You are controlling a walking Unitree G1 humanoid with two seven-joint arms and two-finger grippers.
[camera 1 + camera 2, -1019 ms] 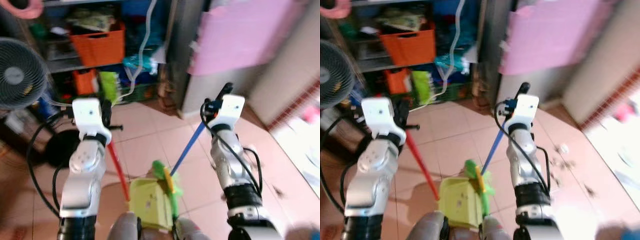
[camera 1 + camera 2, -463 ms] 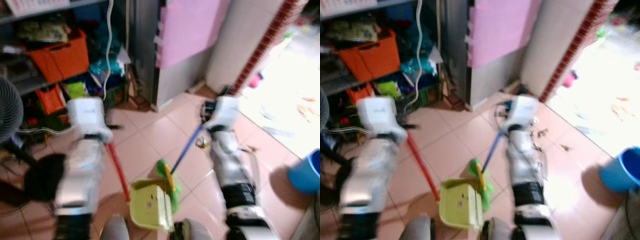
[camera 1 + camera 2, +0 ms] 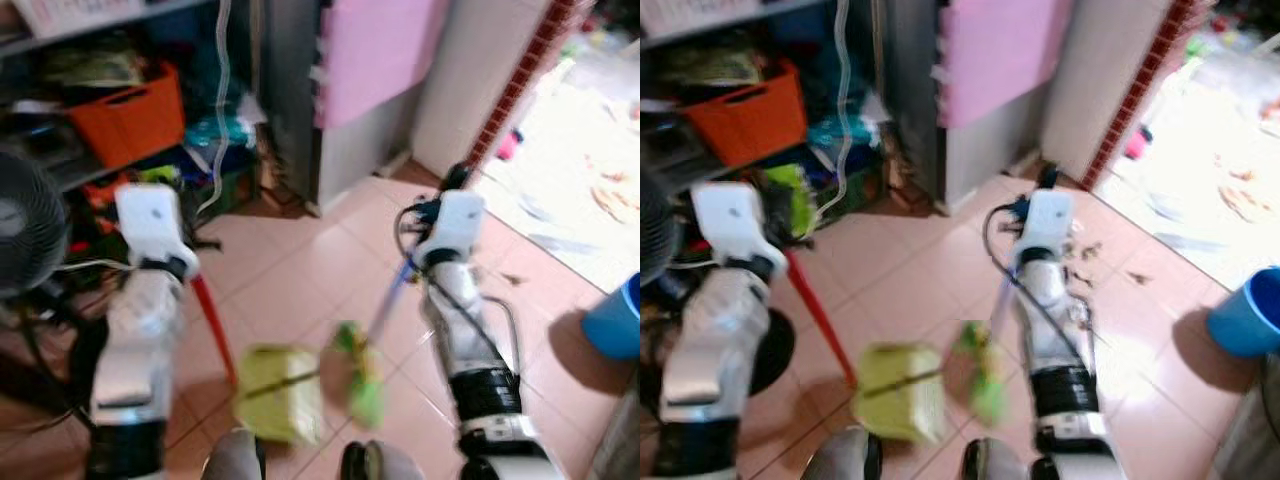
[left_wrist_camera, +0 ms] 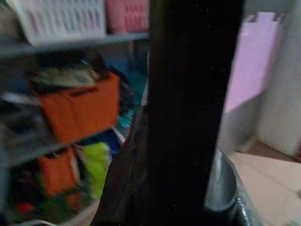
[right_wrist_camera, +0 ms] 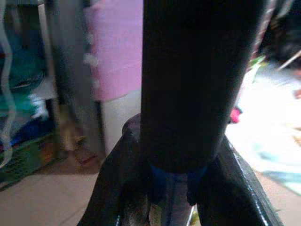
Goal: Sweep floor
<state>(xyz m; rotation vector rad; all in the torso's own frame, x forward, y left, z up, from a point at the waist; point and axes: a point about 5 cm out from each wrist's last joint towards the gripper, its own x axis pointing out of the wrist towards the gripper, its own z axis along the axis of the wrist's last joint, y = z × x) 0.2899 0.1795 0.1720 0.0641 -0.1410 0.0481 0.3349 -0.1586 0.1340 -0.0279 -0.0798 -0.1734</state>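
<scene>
My left gripper [image 3: 196,240] is shut on the red handle [image 3: 212,328] of a yellow-green dustpan [image 3: 275,392], which hangs low over the tiled floor just in front of me. My right gripper [image 3: 441,196] is shut on the blue handle [image 3: 388,305] of a green broom. The broom head [image 3: 360,372] is beside the dustpan on its right, and both are blurred. In the right wrist view the black end of the broom's handle stands up between the fingers, above the blue part [image 5: 174,188]. Bits of litter [image 3: 1080,250] lie on the tiles to my right.
Cluttered shelves with an orange basket [image 3: 125,105] stand ahead on the left, with a floor fan [image 3: 25,225] beside them. A pink panel [image 3: 375,50] covers a cabinet ahead. A blue bucket [image 3: 615,320] stands at the right. A brick-edged doorway [image 3: 520,80] opens to a bright area.
The view has swung to the right since a second ago, so the bucket and doorway now show. The dustpan and broom head have shifted and blurred, and stand a little further apart.
</scene>
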